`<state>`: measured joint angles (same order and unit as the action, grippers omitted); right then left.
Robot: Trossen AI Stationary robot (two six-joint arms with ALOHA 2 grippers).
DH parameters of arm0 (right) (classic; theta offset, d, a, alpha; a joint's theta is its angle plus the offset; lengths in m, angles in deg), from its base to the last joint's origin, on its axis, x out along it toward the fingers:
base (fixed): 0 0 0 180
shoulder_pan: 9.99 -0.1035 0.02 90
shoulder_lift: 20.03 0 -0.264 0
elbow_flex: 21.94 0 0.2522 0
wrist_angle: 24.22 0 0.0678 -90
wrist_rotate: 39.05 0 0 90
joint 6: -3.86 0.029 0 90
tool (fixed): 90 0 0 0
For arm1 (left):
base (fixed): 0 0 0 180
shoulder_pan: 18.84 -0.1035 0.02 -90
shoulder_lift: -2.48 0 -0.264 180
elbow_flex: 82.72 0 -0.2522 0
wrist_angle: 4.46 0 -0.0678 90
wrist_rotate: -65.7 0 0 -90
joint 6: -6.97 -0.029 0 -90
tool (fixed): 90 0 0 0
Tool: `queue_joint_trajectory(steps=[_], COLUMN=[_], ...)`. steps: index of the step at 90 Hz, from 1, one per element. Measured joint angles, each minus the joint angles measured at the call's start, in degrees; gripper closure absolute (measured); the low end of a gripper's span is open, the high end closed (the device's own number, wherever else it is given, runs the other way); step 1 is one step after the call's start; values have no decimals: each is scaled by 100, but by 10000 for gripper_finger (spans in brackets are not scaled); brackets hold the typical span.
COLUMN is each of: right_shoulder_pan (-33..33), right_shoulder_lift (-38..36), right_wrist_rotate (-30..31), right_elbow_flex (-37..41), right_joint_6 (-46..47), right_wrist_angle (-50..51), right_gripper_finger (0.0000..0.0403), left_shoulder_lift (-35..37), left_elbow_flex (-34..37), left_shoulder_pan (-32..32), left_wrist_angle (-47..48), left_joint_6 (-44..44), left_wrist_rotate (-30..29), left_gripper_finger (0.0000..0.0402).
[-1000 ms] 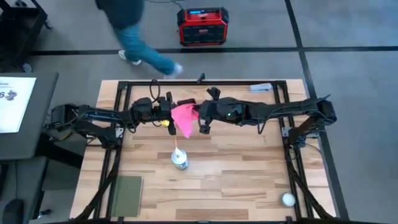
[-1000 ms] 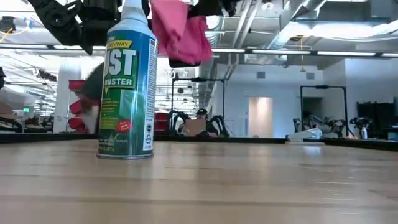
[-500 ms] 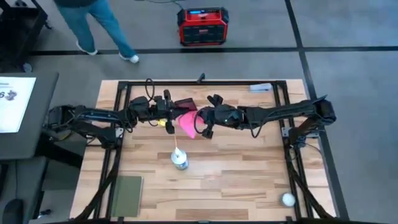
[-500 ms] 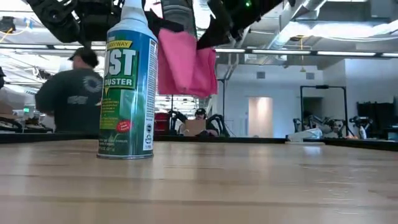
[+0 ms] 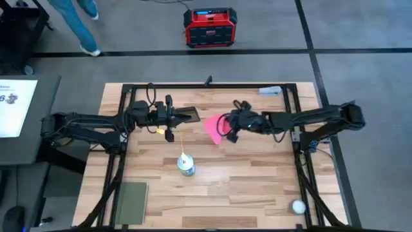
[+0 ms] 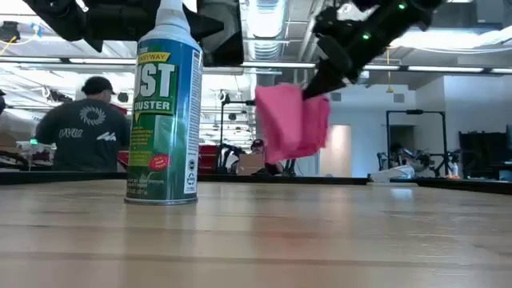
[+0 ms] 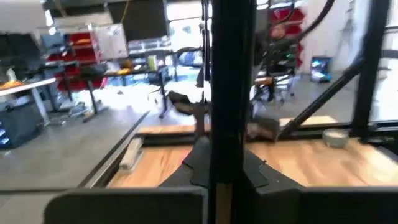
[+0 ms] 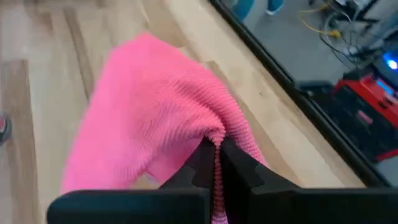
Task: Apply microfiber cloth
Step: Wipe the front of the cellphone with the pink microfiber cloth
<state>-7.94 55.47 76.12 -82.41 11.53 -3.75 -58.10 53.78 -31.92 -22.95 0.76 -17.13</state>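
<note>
The bright pink microfiber cloth (image 5: 214, 127) hangs in the air over the table's middle, also in the low view (image 6: 292, 124) and the right wrist view (image 8: 155, 112). My right gripper (image 5: 228, 125) is shut on it. To the left of it, a gap apart, a black phone (image 5: 183, 116) is held off the table by my left gripper (image 5: 169, 118), which is shut on it. The left wrist view shows the phone (image 7: 231, 74) edge-on. My left gripper pinches the phone between its two fingers at the end (image 7: 217, 168) nearer the table's left. The fingers reach in level from the left. The phone sticks out past them, clear of the table. My right gripper pinches a bunched fold of the cloth (image 8: 214, 134) between its two fingertips, coming from the table's right and slanting down. The cloth hangs slack below and beyond the fingers, clear of the table (image 6: 288, 152).
A duster spray can (image 5: 186, 164) stands upright nearer the table's front, below the gap between the grippers. A dull green pad (image 5: 132, 203) lies at the near left, a short round white tub (image 5: 298, 206) at the near right. A person walks beyond the far edge.
My right gripper has drawn the pink cloth off the phone and carried it toward the table's right edge and a little lower. The cloth, earlier draped against the phone, now hangs free, apart from it. The phone shows bare in my left gripper.
</note>
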Motion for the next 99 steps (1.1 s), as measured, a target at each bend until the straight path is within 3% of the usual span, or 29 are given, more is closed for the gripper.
queue_joint_trajectory(steps=[21,39,54,69,85,99], right_shoulder_pan=[-226,-609,-1167,-1427,-1443,-1398], right_shoulder_lift=[-122,241,952,1507,1843,1852], right_wrist_rotate=[194,165,-311,-835,-1370,-1463], right_elbow_flex=[551,1149,1557,1570,1546,1529], right_joint_6=[457,1526,2276,2338,2200,2160], right_wrist_angle=[71,-105,-1346,-2736,-3701,-3866], right_gripper_finger=[403,403,403,400,359,307], left_shoulder_lift=[-53,-55,-53,-55,-55,-55], left_elbow_flex=[0,0,0,2,2,4], left_shoulder_pan=[-2,-2,-4,-4,-4,-4], left_wrist_angle=[-102,39,35,83,80,109], left_joint_6=[-61,-64,-83,-61,-64,-83], left_wrist_rotate=[-29,-38,-59,-59,-59,-57], left_gripper_finger=[402,402,402,402,402,402])
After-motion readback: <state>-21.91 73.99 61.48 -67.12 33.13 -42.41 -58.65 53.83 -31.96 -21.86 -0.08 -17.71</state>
